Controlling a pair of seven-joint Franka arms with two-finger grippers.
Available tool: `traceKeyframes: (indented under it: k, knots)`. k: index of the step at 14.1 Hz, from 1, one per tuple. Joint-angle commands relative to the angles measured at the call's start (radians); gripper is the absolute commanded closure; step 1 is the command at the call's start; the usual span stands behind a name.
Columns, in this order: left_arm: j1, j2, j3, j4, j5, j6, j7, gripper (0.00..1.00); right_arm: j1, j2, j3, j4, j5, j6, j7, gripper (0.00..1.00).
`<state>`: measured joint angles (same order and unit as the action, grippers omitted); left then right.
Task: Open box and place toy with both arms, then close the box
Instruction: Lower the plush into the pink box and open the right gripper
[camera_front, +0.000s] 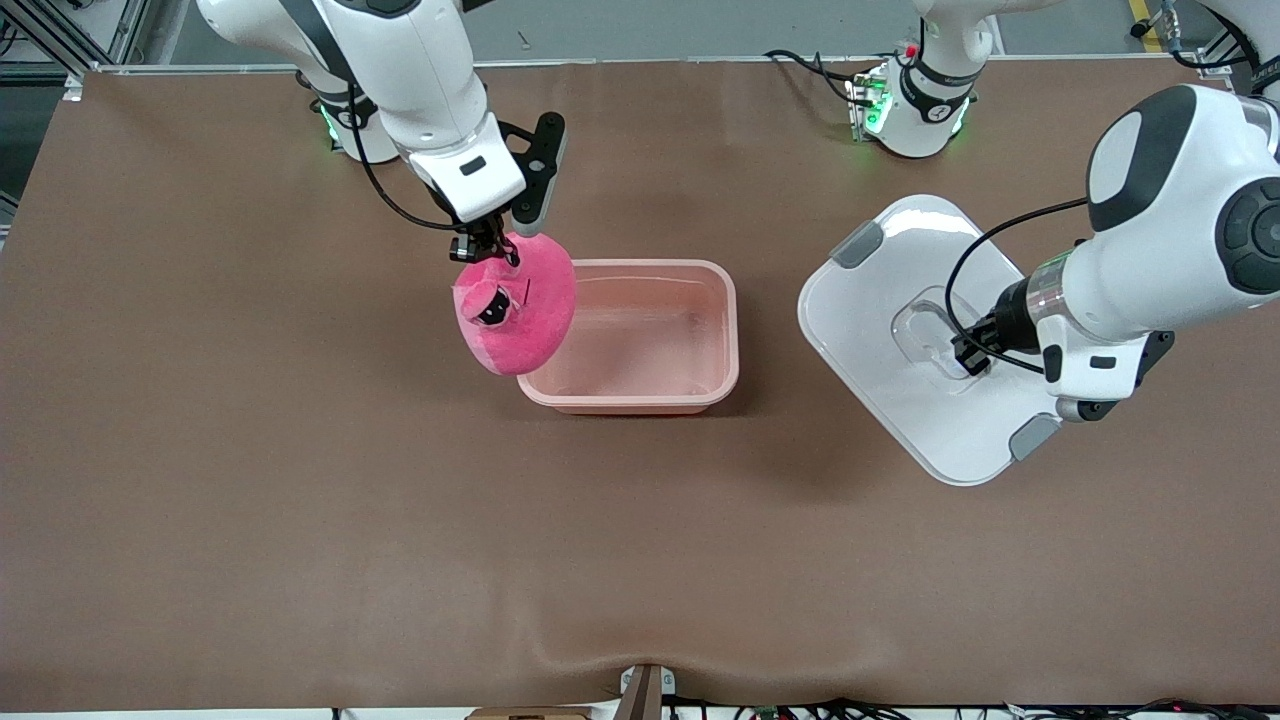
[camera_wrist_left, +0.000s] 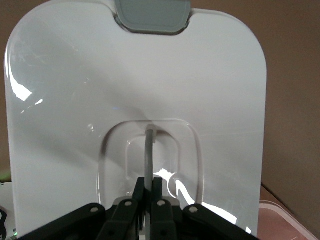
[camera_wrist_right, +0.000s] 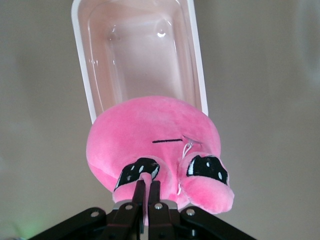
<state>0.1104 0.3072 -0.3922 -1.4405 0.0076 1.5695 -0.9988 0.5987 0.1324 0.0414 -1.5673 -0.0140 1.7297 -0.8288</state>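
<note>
Front view shows the right claw (camera_front: 486, 247) clamped on the toy (camera_front: 520, 312), hanging over the open box's (camera_front: 640, 335) rim. Beside the box, the left claw (camera_front: 972, 352) pinches the lid's (camera_front: 905, 300) handle (camera_wrist_left: 150, 150).

Two robot arms are counted, w/ one gripper each: right gripper (camera_front: 487, 247) and left gripper (camera_front: 972, 352), so two grippers total. One plush toy (camera_front: 520, 312) is seen, bright pink, w/ two dark eyes. One pink tub (camera_front: 640, 400) is counted, i.e. the box's lower part, and one white lid (camera_front: 880, 290) held up separate, so one box in two pcs. On the lid, two grey clips are counted, one per end (camera_front: 857, 243) and (camera_front: 1033, 437), plus one clear recessed handle (camera_front: 925, 325) at centre. One brown tabletop (camera_front: 300, 500) is counted. Two arm bases are seen along the tabletop's edge, both w/ green lights.
</note>
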Motion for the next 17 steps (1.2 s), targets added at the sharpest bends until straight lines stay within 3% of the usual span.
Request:
traceKeyframes:
  k: [1,7,17]
  knots:
    - [0.021,-0.026,0.0,-0.008,-0.008,-0.017,0.048,1.0,0.003,0.01,-0.008,-0.005,-0.011,0.039,-0.154,1.0]
    - [0.098,-0.039,-0.01,-0.009,-0.015,-0.062,0.156,1.0,0.049,0.038,-0.008,-0.007,-0.012,0.068,-0.182,1.0]
    - [0.1,-0.037,-0.01,-0.024,-0.021,-0.063,0.161,1.0,0.07,0.078,-0.008,-0.007,-0.014,0.105,-0.209,1.0]
